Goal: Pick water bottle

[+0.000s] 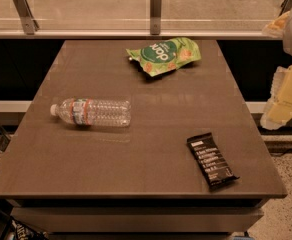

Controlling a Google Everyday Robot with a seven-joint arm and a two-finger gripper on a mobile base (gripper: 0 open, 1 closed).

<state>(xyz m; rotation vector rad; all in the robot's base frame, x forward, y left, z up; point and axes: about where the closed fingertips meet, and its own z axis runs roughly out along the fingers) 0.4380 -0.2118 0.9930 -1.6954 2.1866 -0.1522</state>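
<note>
Water bottle (93,112): laid on its side on the counter (151,139), at 9 o'clock from the counter's middle; the white cap is pointed toward 9 o'clock, and nothing is touching it.
Gripper (282,101): seen at 3 o'clock, out past the counter's right edge and well apart from the water bottle; it is spread wide.
Green snack bag (165,55): lying at 12 o'clock, near the far edge.
Black snack bar (212,160): lying flat at 4 o'clock, near the front right corner.
</note>
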